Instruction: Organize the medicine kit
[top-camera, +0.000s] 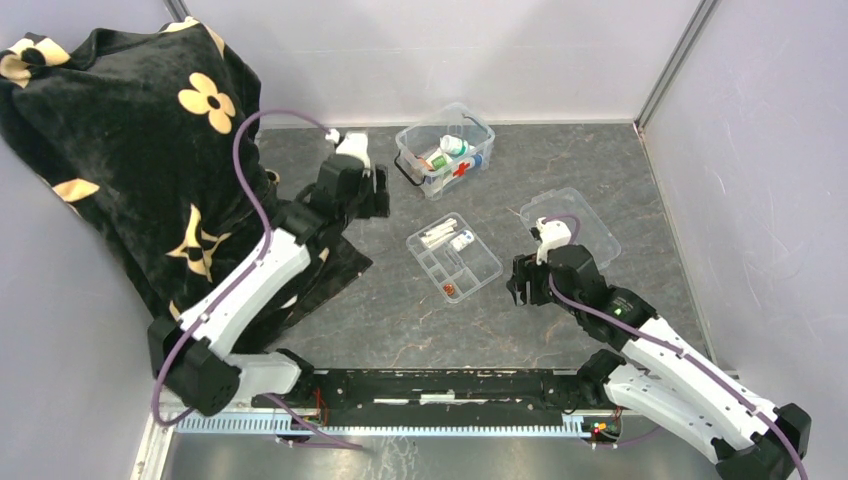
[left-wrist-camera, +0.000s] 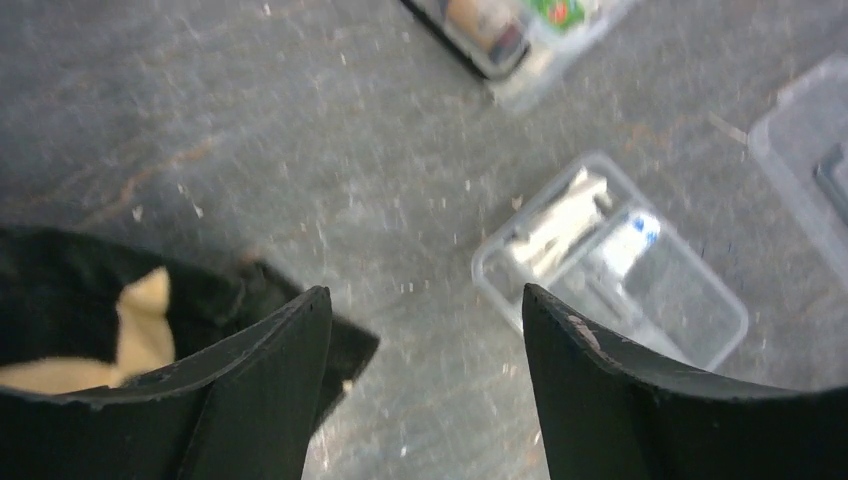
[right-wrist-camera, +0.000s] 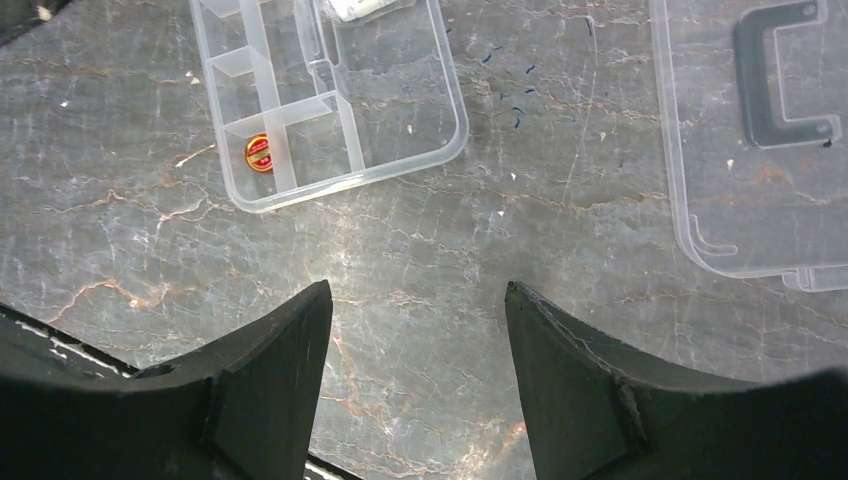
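Note:
The medicine kit (top-camera: 446, 148) is a clear box with a red cross, lid off, with bottles inside, at the back centre; its edge shows in the left wrist view (left-wrist-camera: 510, 30). A shallow divided tray (top-camera: 453, 258) lies mid-table, with white items and a small orange-red piece (right-wrist-camera: 259, 153); it also shows in both wrist views (left-wrist-camera: 610, 260) (right-wrist-camera: 320, 90). The flat clear lid (top-camera: 570, 226) lies to the right, its black handle (right-wrist-camera: 780, 80) visible. My left gripper (top-camera: 378, 192) (left-wrist-camera: 425, 300) is open and empty, left of the kit. My right gripper (top-camera: 515, 285) (right-wrist-camera: 415, 295) is open and empty, between tray and lid.
A black cloth with cream flowers (top-camera: 130, 130) covers the back left and reaches under the left arm; its corner shows in the left wrist view (left-wrist-camera: 100, 310). Grey walls close in the marbled table (top-camera: 400, 320) at the back and right.

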